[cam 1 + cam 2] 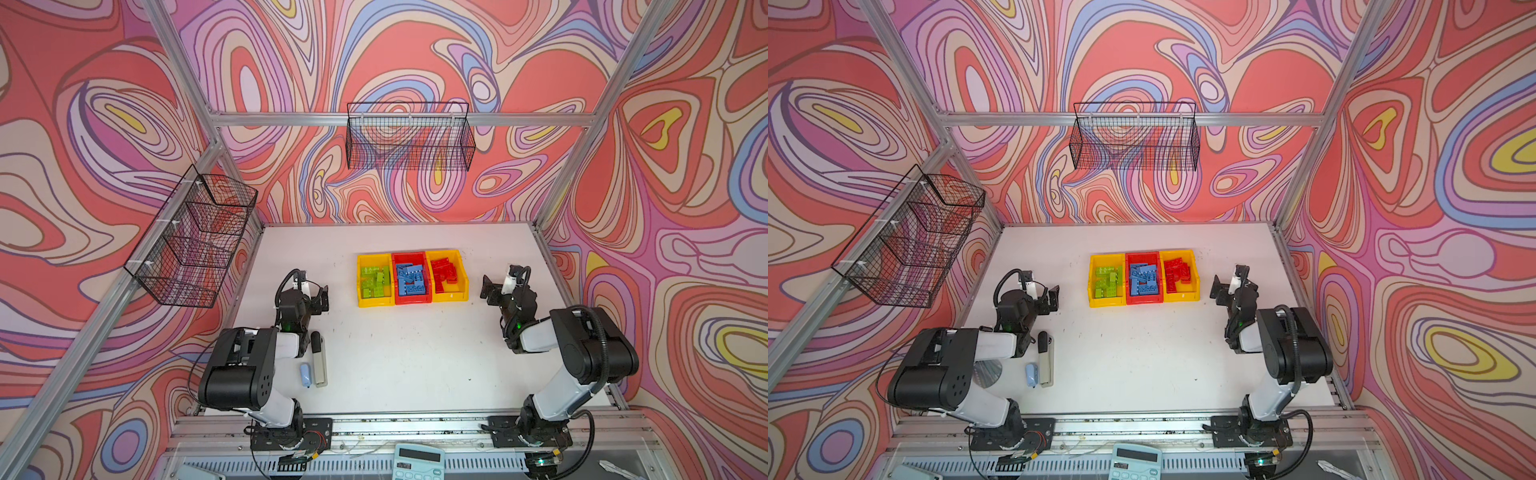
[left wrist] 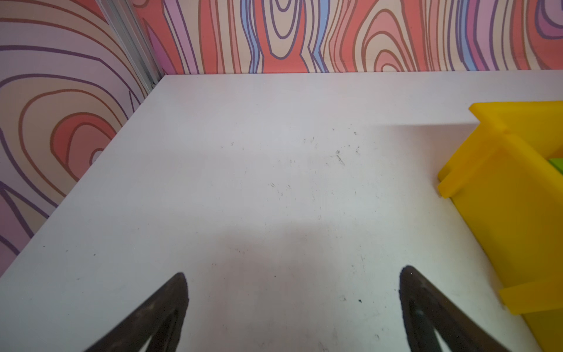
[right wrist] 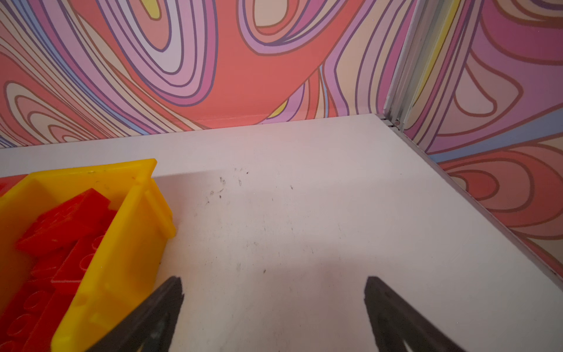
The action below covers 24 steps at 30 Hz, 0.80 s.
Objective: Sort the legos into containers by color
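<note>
Three containers stand side by side at mid-table in both top views. The left yellow bin (image 1: 375, 302) (image 1: 1108, 302) holds green legos (image 1: 376, 280) (image 1: 1108, 281). Blue legos (image 1: 411, 280) (image 1: 1144, 280) fill the red bin (image 1: 412, 300) (image 1: 1144, 300), and red legos (image 1: 444, 270) (image 1: 1177, 270) (image 3: 61, 225) lie in the right yellow bin (image 1: 451, 296) (image 1: 1181, 296) (image 3: 122, 243). My left gripper (image 1: 321, 298) (image 1: 1051, 298) (image 2: 294, 272) hangs open and empty left of the bins, over bare table. My right gripper (image 1: 500, 282) (image 1: 1228, 280) (image 3: 273, 279) is open and empty just right of them.
Black wire baskets hang on the back wall (image 1: 409, 137) and the left wall (image 1: 195, 237). A grey and black stapler-like object (image 1: 319, 361) and a small blue item (image 1: 305, 374) lie beside the left arm. A calculator (image 1: 417, 461) sits below the table's front rail.
</note>
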### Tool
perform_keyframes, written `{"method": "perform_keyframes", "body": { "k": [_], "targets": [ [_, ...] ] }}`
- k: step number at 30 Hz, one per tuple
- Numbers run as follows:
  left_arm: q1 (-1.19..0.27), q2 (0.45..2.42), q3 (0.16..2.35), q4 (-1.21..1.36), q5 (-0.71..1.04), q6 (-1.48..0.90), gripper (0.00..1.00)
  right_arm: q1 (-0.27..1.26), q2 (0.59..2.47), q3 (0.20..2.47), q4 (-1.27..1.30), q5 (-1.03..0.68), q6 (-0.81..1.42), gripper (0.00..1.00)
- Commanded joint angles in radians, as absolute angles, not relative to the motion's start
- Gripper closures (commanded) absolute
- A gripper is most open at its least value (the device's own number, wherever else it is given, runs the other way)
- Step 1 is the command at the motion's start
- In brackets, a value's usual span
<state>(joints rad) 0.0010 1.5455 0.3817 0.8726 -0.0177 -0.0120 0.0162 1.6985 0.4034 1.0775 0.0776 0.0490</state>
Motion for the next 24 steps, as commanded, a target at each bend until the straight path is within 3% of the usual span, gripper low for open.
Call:
{"method": "perform_keyframes", "body": {
  "k": [1, 24],
  "targets": [
    [0.003, 1.539, 0.386, 0.870, 0.000, -0.019, 0.00, 0.015, 1.707, 0.388, 1.131, 0.061, 0.031, 0.02],
    [0.003, 1.537, 0.381, 0.876, 0.003, -0.019, 0.00, 0.015, 1.706, 0.385, 1.135, 0.060, 0.031, 0.02]
  ]
}}
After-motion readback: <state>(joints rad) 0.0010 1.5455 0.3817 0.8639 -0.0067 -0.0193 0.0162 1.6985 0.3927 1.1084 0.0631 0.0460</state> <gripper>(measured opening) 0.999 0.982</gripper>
